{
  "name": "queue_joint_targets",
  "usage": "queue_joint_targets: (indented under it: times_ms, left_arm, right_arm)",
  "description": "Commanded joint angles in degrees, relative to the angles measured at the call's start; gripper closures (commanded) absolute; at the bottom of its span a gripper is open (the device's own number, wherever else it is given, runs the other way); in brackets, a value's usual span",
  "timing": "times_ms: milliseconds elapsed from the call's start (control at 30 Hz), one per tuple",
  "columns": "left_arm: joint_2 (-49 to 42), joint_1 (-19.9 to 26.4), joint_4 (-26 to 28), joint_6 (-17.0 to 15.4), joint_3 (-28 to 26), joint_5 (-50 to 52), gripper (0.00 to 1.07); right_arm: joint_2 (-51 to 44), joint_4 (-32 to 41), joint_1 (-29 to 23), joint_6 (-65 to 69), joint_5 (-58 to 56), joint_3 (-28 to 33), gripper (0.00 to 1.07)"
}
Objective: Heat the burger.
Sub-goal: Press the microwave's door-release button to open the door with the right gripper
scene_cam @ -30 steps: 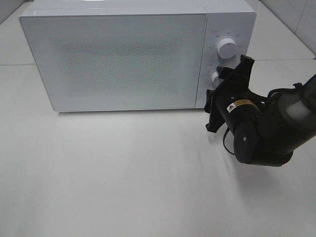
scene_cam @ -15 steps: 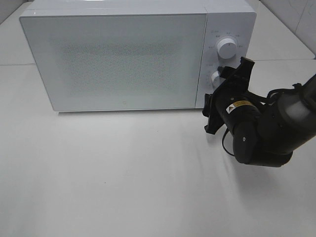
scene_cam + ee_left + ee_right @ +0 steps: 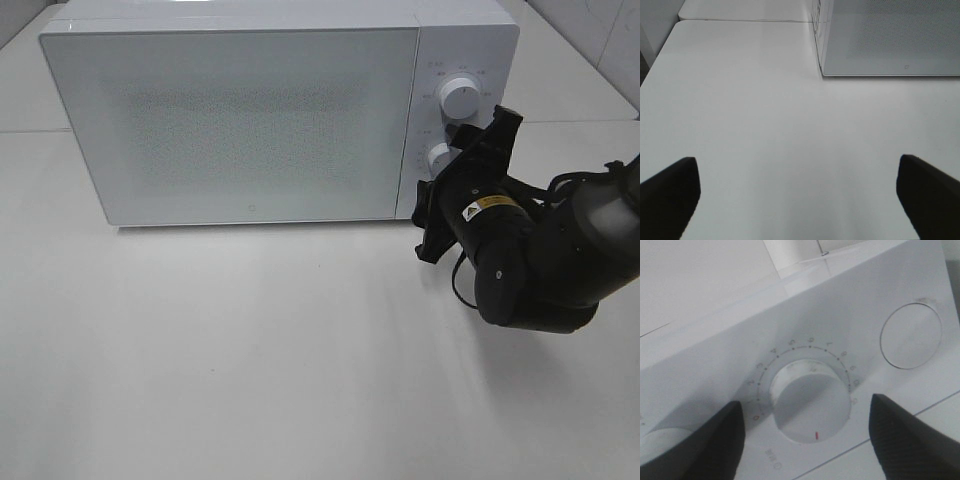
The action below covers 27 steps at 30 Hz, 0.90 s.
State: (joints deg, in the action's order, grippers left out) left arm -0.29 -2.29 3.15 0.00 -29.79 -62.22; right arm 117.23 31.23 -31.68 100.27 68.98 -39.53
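Observation:
The burger is out of view. The white microwave (image 3: 250, 110) stands at the back of the table with its door closed. My right gripper (image 3: 455, 170) is at the control panel, turned on its side, in front of the lower knob (image 3: 437, 158). In the right wrist view the right gripper (image 3: 807, 412) is open, with the numbered dial (image 3: 810, 400) between its two dark fingers (image 3: 715, 440) and a small gap on each side. My left gripper (image 3: 800, 187) is open over bare table and holds nothing; it does not show in the exterior high view.
The upper knob (image 3: 459, 96) sits above the right gripper. A flat round button (image 3: 911, 335) lies beside the dial. The microwave's front corner (image 3: 825, 70) shows ahead of the left gripper. The white table (image 3: 250, 360) spreads out in front of the microwave.
The right gripper has shifted slightly up and to the right at the lower knob, and its jaws have widened a little. The left arm shows no change.

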Motion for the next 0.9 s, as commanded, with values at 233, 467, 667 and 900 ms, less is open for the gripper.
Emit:
queue_joint_targets:
  times_ms: [233,467,667,900]
  left_arm:
    - [-0.9,-0.3,0.2,0.0,0.2,0.8,0.06]
    - [-0.9,-0.3,0.2,0.0,0.2,0.8,0.06]
    - [-0.9,-0.3,0.2,0.0,0.2,0.8,0.06]
    - [-0.9,-0.3,0.2,0.0,0.2,0.8,0.06]
  right_arm:
    - [-1.5,1.1,-1.3,-0.2,12.5,2.6,0.36]
    - [-4.6,2.6,-3.2,-0.2,12.6,5.3,0.36]
    - [-8.6,4.0,-5.3,-0.2,12.9,10.3,0.36]
    - [-14.9,4.4,-6.4,-3.4,12.0,15.4,0.36]
